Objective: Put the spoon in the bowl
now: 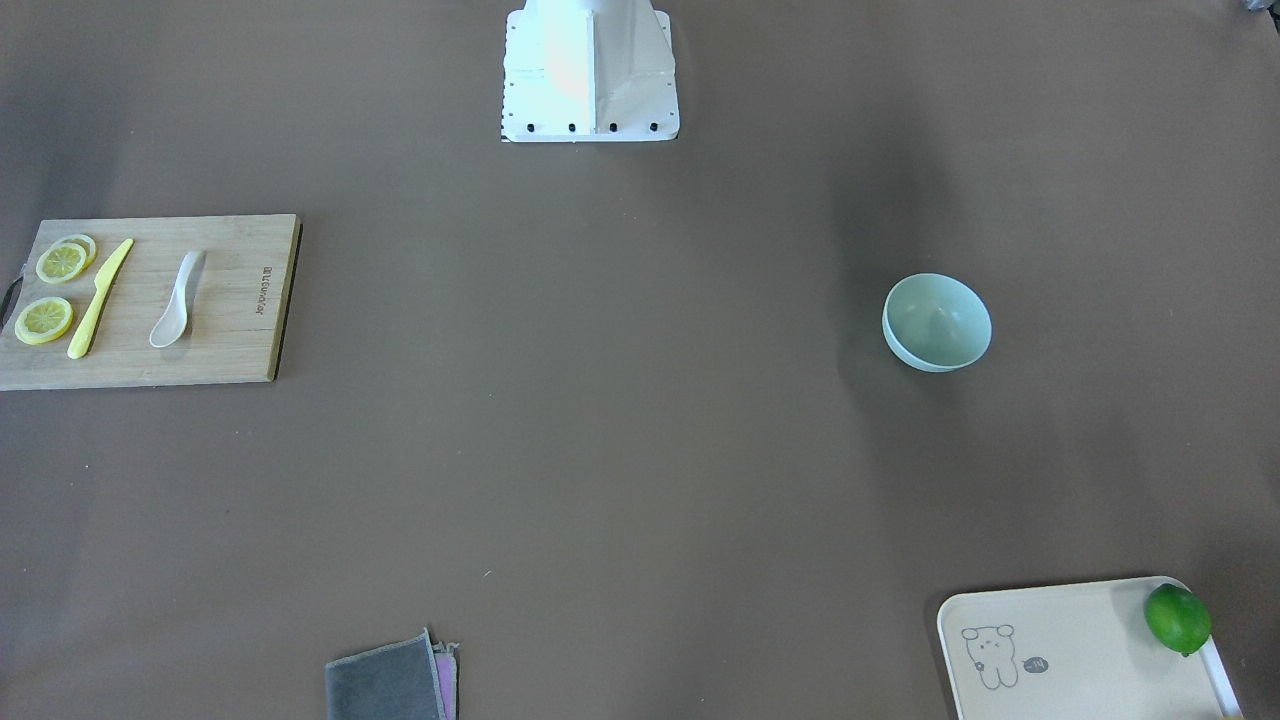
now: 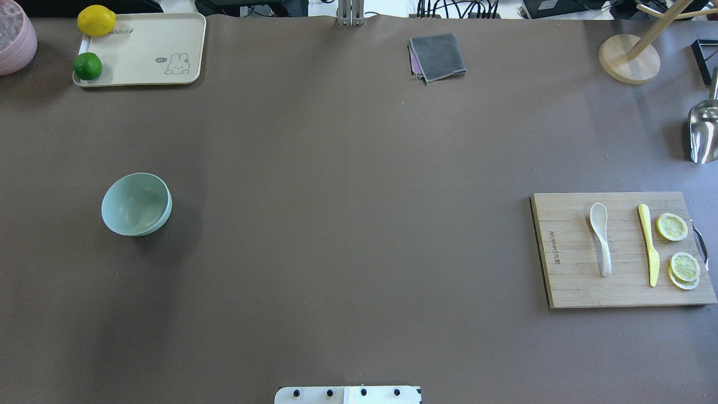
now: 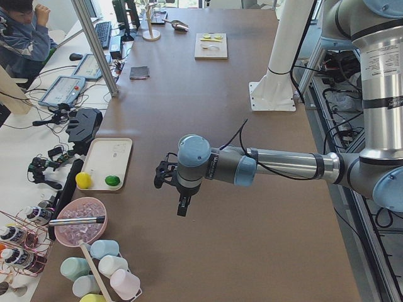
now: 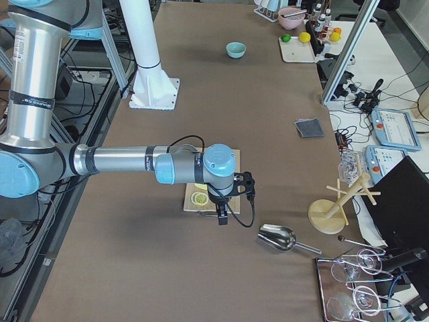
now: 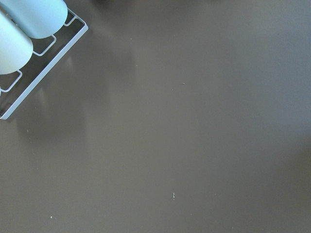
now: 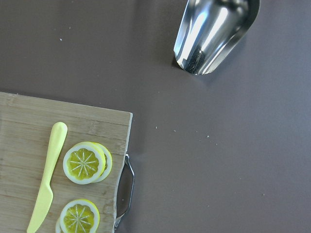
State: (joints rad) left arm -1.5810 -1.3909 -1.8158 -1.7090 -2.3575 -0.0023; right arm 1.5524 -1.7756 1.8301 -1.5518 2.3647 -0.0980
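The off-white spoon lies on a wooden cutting board, its scoop toward the operators' side; it also shows in the overhead view. The empty mint-green bowl stands upright far across the table. My left gripper hangs above the table's left end, away from the bowl. My right gripper hangs over the board's outer edge. Both show only in side views, so I cannot tell whether they are open or shut.
A yellow knife and lemon slices share the board. A metal scoop lies beyond it. A cream tray with lime and lemon, a grey cloth and a wooden stand line the far edge.
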